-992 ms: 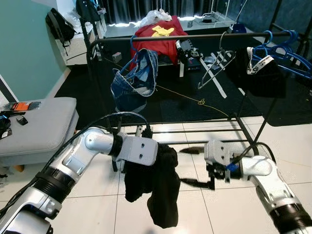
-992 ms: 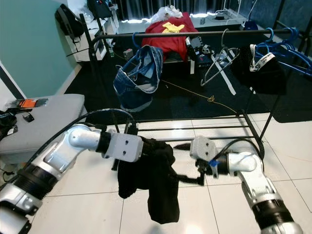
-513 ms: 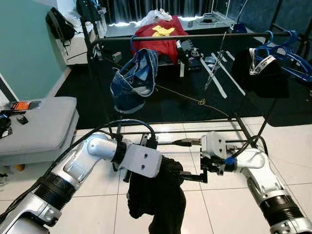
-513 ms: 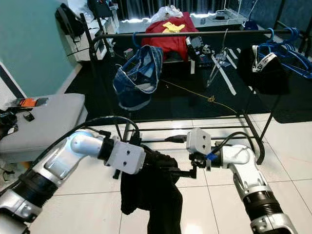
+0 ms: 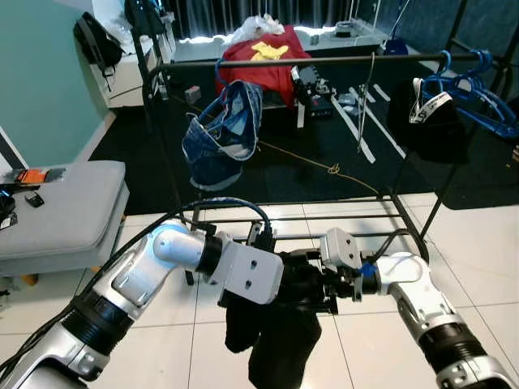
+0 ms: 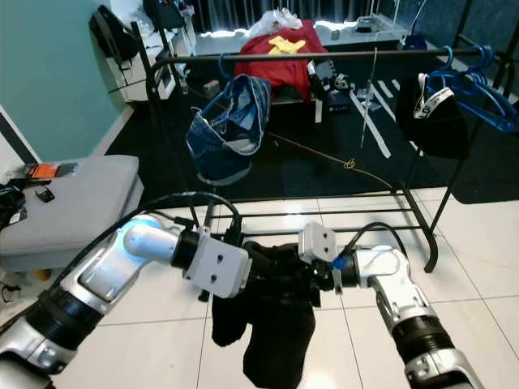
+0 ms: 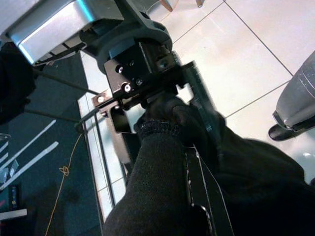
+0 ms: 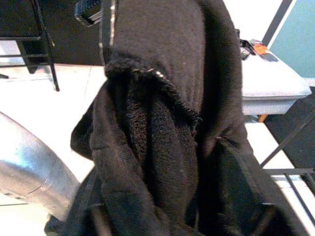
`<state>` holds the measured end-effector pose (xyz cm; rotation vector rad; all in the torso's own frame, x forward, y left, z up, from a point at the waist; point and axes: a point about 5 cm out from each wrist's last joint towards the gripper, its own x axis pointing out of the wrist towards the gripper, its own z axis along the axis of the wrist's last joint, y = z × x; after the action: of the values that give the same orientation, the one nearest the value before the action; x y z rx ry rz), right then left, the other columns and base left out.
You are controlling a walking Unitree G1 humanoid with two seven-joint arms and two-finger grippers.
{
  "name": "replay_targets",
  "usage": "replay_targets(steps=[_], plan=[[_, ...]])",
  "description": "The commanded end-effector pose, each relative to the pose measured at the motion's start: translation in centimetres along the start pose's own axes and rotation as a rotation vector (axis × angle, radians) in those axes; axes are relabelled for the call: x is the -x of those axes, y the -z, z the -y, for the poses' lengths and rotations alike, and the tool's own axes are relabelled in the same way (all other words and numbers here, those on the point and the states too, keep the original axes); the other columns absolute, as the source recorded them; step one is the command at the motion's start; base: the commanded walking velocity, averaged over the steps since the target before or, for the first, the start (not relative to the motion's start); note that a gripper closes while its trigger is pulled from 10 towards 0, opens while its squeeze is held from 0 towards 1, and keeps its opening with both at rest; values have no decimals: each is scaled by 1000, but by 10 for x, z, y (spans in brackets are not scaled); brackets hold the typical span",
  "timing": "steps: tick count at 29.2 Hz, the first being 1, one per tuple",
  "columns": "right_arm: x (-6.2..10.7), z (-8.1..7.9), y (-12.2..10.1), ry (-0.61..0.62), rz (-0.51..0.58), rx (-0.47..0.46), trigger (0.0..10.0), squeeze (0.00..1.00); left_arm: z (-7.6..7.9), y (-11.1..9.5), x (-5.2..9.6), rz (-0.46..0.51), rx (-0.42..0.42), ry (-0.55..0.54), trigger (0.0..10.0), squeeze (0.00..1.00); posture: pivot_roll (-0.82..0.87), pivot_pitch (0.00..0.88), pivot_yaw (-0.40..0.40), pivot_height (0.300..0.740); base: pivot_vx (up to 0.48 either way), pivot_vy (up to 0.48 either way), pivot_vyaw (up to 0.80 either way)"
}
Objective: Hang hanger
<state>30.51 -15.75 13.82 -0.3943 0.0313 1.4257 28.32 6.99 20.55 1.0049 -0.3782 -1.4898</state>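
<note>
left wrist view is looking along the left gripper (image 7: 197, 147), whose fingers are running into a bunched black garment (image 7: 162, 187), pinching the cloth as far as i can judge, with the right gripper's mount sitting just beyond. the right wrist view is showing the same dark knit draped right across the right gripper (image 8: 172, 216), so i cannot tell whether those fingers are spread or pressed together. from the head cameras, both arms are meeting low in front of the robot over the white tiled floor (image 5: 478, 259), the left gripper (image 5: 280, 279) and right gripper (image 5: 324, 284) close together with the garment (image 5: 276, 340) sagging beneath them. i cannot make out a hanger inside the cloth. behind them the black clothes rack (image 5: 268, 61) is standing with a denim piece (image 5: 223, 130), a red shirt (image 5: 263, 61), a thin empty hanger (image 5: 369, 97) and blue hangers (image 5: 470, 81) holding a dark item. the garment is well apart from the rail, so by my reckoning the hanging itself is not yet done: the bundle has to be lifted and hooked on. against a second ago, the right gripper has closed in from beside the cloth to being buried in it, and the garment is gathered tighter between the two arms.
</note>
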Motion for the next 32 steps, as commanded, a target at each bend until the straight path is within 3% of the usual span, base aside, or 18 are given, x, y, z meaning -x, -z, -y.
replay_targets(steps=[1, 12, 14, 21, 25, 32], plan=[[-3, 3, -2, 1, 12, -8, 0, 0, 2, -6, -2, 33, -6, 11, 10000, 0, 66, 83, 46, 740, 0, 0, 0], [0, 0, 1, 16, 28, -36, 0, 0, -6, -4, 1, 29, 37, -33, 10000, 0, 65, 67, 51, 740, 0, 0, 0], [1, -9, 15, 54, 23, -86, 0, 0, -16, 0, 9, 7, 56, -73, 10000, 0, 66, 62, 50, 740, 0, 0, 0], [2, -17, 28, 92, 25, -153, 0, 0, -22, 1, 14, 8, 80, -110, 10000, 0, 65, 59, 52, 740, 0, 0, 0], [3, -28, 43, 168, 54, -253, 0, 0, -30, 1, 20, 27, 118, -170, 10000, 0, 68, 54, 58, 740, 0, 0, 0], [5, -35, 50, 207, 73, -304, 0, 0, -37, -2, 24, 75, 165, -231, 10000, 0, 68, 54, 57, 740, 0, 0, 0]])
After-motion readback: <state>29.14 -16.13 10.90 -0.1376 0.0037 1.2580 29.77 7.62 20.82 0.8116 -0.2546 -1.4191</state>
